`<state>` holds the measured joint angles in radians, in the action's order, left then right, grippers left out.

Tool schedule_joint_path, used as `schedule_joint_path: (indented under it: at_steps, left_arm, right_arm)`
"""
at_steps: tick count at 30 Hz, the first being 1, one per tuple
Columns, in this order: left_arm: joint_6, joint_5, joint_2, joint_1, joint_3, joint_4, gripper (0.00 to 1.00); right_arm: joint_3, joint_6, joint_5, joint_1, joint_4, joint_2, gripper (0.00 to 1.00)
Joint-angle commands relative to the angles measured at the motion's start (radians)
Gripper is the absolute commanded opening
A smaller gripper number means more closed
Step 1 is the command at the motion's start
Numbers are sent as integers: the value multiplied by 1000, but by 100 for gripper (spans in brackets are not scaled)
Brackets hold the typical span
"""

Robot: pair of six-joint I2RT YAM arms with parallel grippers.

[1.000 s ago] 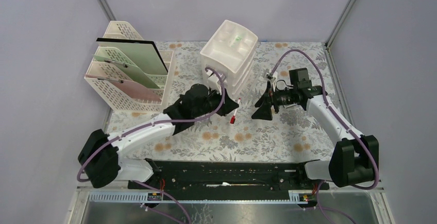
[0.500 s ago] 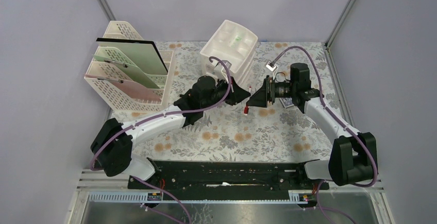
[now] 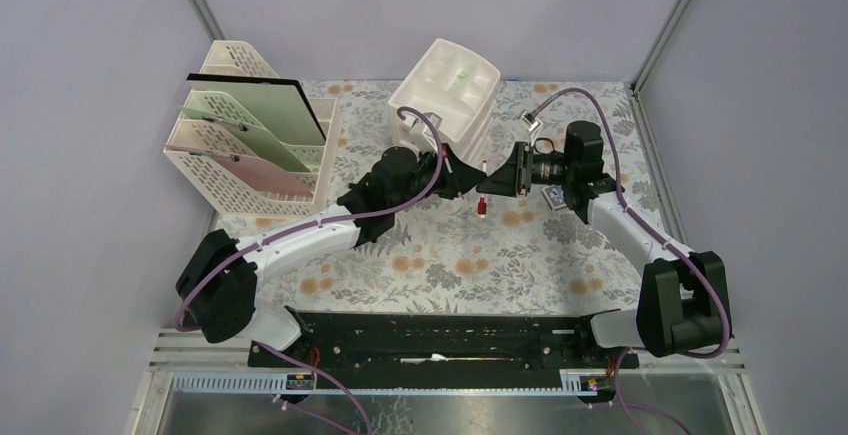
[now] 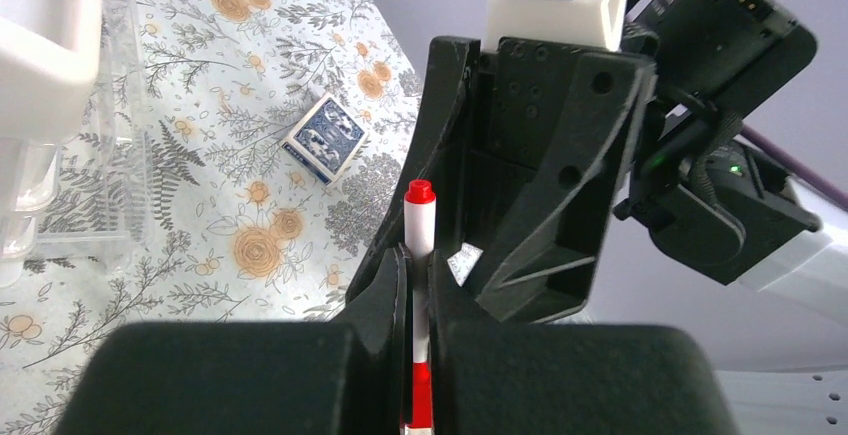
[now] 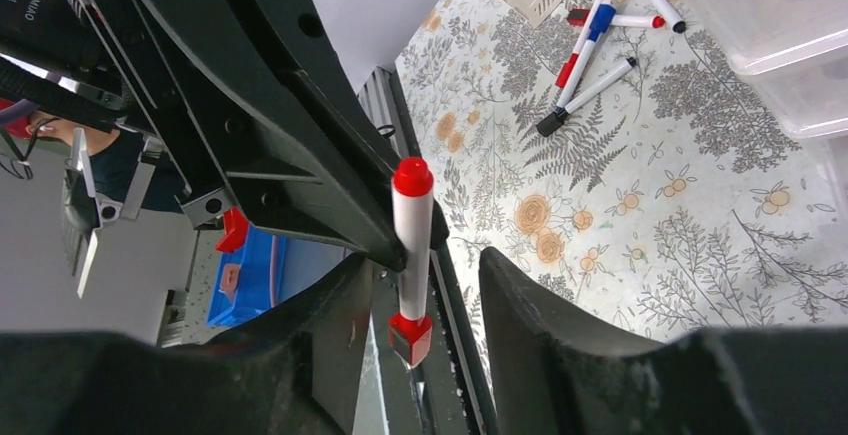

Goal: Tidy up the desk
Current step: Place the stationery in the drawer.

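Note:
A white marker with red ends [image 3: 482, 187] is held roughly level over the middle of the desk [image 3: 450, 265], the flower-printed tabletop. My left gripper [image 4: 418, 265] is shut on the marker's barrel [image 4: 419, 245], with its red tip sticking out past the fingers. My right gripper [image 5: 425, 285] faces the left one and straddles the same marker [image 5: 411, 245]. Its fingers [image 5: 540, 325] stand apart, with a gap on each side of the barrel. In the top view the two grippers meet nose to nose, the left gripper [image 3: 466, 177] against the right gripper [image 3: 497, 183].
A white drawer unit [image 3: 445, 95] stands at the back centre, and a cream file rack [image 3: 250, 145] with folders at the back left. A blue patterned box [image 4: 322, 140] lies on the cloth under the right arm. Several loose markers [image 5: 600, 35] lie near the rack.
The left arm has lifted the marker up and to the right. The right gripper has come left to meet it, and its jaws have narrowed around the marker.

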<state>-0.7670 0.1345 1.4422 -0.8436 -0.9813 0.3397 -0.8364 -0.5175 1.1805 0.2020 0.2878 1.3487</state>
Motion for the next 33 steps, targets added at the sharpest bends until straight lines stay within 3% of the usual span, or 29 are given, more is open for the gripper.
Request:
schedule_joint_path:
  at_steps: [1,5,8,9,10,14,16,23,30,33]
  left_arm:
    - [-33,-23,-34,-6,-17,85,0]
    - [-52,-13,-31,-5,-14,110,0]
    - [-54,-23,-37,-5,-16,92,0]
    - [-51,-34,-45,-6,-18,72,1]
    - [-47,-49,-53,-4,-21,49,9]
    - [-3,-123,-101,3,-41,-45,49]
    - [27,-143,-137,13,-47,-87,64]
    - [143,-194,-272,86,-24,-246,98]
    - [118,-274,-435,199,122,-364,99]
    - [84,-259,-478,250,177,-396,99]
  right_arm:
    - [10,-52,19,27,82,7,47]
    - [8,-64,16,38,92,17,29]
    - [1,-75,14,39,101,27,8]
    - [0,-75,13,39,102,27,3]
    - [0,-70,14,38,100,27,0]
    - [1,-3,36,35,61,26,0]
    - [-15,70,31,27,-10,26,0]
    - [-47,165,-50,-91,-146,49,0]
    - [-147,257,-250,-120,-281,137,0]
    - [-197,239,-337,-113,-309,189,7]
